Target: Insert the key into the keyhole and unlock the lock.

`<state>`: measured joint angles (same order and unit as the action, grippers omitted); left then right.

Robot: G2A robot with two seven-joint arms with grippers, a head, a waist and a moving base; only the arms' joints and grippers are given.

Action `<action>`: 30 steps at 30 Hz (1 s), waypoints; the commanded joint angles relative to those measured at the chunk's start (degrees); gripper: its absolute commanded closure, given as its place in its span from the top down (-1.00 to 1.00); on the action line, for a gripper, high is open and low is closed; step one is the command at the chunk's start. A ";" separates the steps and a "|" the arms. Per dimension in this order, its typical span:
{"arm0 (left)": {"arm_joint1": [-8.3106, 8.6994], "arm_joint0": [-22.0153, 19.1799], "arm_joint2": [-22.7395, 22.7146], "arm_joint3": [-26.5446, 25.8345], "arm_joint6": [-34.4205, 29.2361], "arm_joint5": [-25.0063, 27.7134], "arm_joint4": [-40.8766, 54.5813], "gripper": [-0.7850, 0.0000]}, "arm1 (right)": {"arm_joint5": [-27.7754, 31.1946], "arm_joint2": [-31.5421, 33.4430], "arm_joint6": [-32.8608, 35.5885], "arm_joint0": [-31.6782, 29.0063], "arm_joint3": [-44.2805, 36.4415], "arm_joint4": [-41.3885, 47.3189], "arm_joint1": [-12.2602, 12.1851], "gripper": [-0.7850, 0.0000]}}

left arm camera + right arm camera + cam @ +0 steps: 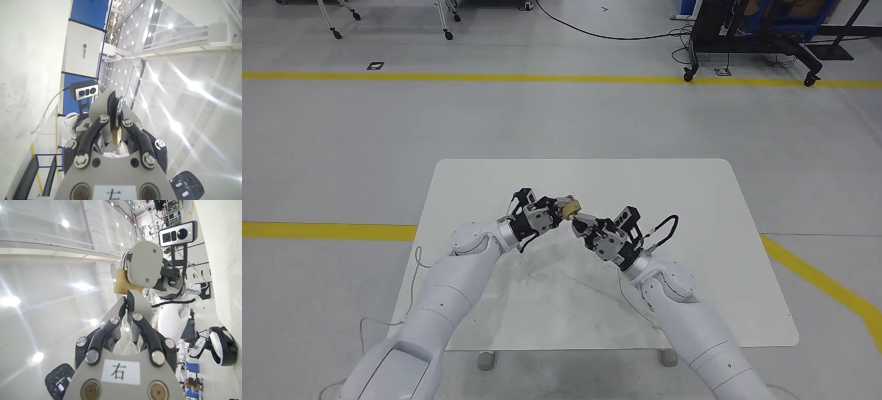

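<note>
Clamping the brass padlock [122,283], left gripper [118,108] steadies it; right gripper [127,302], pinched shut at its base, likely needs keyhole alignment.

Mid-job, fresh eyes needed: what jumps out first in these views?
The brass padlock stands out first, held up over the middle of the white table where both arms meet. The left gripper is clamped on its shackle end. The right gripper, fingers shut, has its tips right at the padlock's bottom edge. I cannot make out the key itself.
</note>
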<state>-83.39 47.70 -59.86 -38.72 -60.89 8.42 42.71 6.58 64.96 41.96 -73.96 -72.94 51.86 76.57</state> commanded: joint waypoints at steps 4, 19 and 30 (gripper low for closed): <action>0.27 0.89 -0.13 -1.95 2.23 3.91 -3.00 -1.00 | -2.04 0.23 1.11 0.29 1.33 4.55 0.33 -1.00; 1.65 5.89 -1.52 -11.55 12.45 12.48 -13.51 -1.00 | -15.02 -0.27 10.36 3.89 10.05 21.28 1.75 -1.00; 2.19 7.24 -3.04 -13.83 13.11 10.92 -13.28 -1.00 | -4.35 3.36 9.00 1.26 5.73 10.32 0.47 1.00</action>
<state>-81.23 54.89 -62.84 -52.47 -47.80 19.46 29.45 1.19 67.81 51.50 -72.08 -66.24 63.35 77.20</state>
